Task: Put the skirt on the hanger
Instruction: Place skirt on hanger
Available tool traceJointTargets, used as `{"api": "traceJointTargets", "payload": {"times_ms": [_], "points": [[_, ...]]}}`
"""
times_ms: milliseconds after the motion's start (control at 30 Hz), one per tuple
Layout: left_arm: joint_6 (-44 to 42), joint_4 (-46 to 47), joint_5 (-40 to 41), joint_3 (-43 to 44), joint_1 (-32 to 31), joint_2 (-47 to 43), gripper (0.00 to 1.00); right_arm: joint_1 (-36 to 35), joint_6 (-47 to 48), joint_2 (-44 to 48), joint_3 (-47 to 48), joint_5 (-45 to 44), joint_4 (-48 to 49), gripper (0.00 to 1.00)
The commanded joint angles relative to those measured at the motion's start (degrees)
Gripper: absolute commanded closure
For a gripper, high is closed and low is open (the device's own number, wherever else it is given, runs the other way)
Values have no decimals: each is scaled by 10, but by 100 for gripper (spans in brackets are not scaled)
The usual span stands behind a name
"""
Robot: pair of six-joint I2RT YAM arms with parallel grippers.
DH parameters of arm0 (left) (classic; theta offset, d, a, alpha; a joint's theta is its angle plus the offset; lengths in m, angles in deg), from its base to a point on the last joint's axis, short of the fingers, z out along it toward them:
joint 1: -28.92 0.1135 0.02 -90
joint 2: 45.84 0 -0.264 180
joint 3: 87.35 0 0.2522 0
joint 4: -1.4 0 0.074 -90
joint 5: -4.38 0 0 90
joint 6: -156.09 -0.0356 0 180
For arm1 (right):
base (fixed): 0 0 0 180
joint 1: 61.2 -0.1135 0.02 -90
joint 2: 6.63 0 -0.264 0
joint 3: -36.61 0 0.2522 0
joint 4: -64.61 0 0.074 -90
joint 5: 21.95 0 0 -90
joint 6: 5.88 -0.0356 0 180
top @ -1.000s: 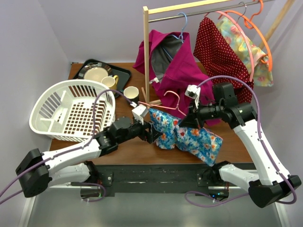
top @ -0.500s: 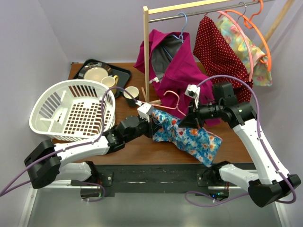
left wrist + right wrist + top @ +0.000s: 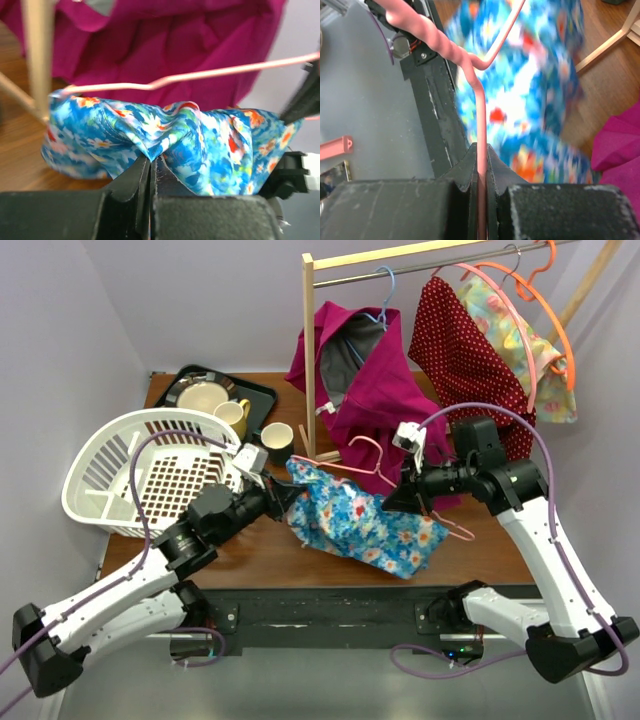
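**A:** What's closest to us?

**B:** The left gripper [image 3: 150, 164], jaws pressed shut on a fold of the blue flowered skirt [image 3: 358, 525]. The skirt hangs bunched above the wooden table [image 3: 270, 558], between the two arms.

**A:** And the other arm?

**B:** The right gripper [image 3: 481, 150] is clamped tight on the thin pink hanger [image 3: 200, 75]. Its wire runs just over the skirt's upper edge.

**A:** How would this step go well?

**B:** I'd say hold the hanger steady and draw the waistband along the wire without losing that fold.

**A:** Anything unclear?

**B:** Whether the wire sits inside the cloth or only across it. The right wrist's view of the skirt is blurred. Further back, the clothes rack [image 3: 309, 340] is cut off at the top.
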Motion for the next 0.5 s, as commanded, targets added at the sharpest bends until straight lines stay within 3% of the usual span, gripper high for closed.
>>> {"api": "traceJointTargets", "payload": {"times_ms": [0, 33, 100, 267, 333, 433, 467], "points": [[-7, -66, -71, -8, 58, 3, 100, 0, 43, 18, 35, 14, -23, 100], [-5, -63, -123, -18, 73, 14, 100, 0, 43, 24, 37, 8, -23, 100], [-4, -73, -142, -25, 78, 16, 100, 0, 41, 31, 45, -17, -23, 100], [38, -109, -75, -66, 79, -71, 100, 3, 5, 62, 50, -73, 11, 100], [58, -159, -4, -85, 87, -92, 100, 4, 12, 59, 60, -34, 2, 100], [62, -143, -47, -105, 115, -69, 100, 5, 25, 43, 69, 30, -17, 100], [59, -111, -62, -107, 116, -60, 85, 5, 26, 40, 66, 33, -16, 100]]}}
